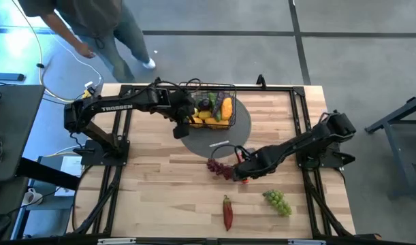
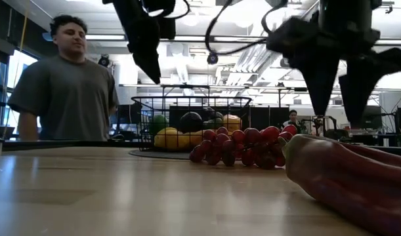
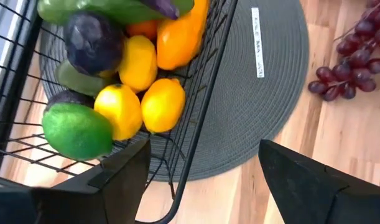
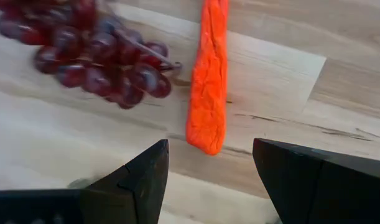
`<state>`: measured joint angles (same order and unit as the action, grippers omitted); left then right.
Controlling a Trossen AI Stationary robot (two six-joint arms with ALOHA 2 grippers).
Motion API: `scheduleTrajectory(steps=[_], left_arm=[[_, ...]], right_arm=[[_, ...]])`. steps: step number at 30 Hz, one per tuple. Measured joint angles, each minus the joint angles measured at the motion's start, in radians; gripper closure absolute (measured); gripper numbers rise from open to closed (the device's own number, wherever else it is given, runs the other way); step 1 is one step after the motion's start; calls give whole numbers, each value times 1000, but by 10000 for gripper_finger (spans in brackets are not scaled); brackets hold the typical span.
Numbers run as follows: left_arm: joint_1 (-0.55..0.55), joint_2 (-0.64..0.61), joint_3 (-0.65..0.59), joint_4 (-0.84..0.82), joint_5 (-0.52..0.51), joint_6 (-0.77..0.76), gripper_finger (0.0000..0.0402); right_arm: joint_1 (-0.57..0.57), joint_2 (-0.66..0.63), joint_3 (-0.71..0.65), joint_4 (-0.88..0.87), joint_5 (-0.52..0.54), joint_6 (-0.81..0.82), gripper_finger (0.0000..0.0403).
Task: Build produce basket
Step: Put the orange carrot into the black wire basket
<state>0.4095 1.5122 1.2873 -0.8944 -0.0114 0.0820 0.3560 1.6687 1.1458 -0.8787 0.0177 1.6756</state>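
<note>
The right gripper, fingers spread, hovers over the carrot beside the red grapes. It may snag the grapes. The left gripper, also spread, waits by the basket.

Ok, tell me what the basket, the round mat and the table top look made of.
Basket: thin black wire in an open grid, probably coated metal.
Round mat: grey, with fine concentric ribs, so likely woven or corded; matte.
Table top: pale wood strips joined side by side, smooth, with a slight sheen.
</note>
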Motion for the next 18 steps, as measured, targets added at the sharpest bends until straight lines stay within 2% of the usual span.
scheduleTrajectory(steps=[12,18], left_arm=[[0,-117,0,-35,-2,-27,112],[0,-168,0,-72,-10,-53,112]], right_arm=[[1,151,0,58,0,4,193],[1,192,0,71,-1,27,252]])
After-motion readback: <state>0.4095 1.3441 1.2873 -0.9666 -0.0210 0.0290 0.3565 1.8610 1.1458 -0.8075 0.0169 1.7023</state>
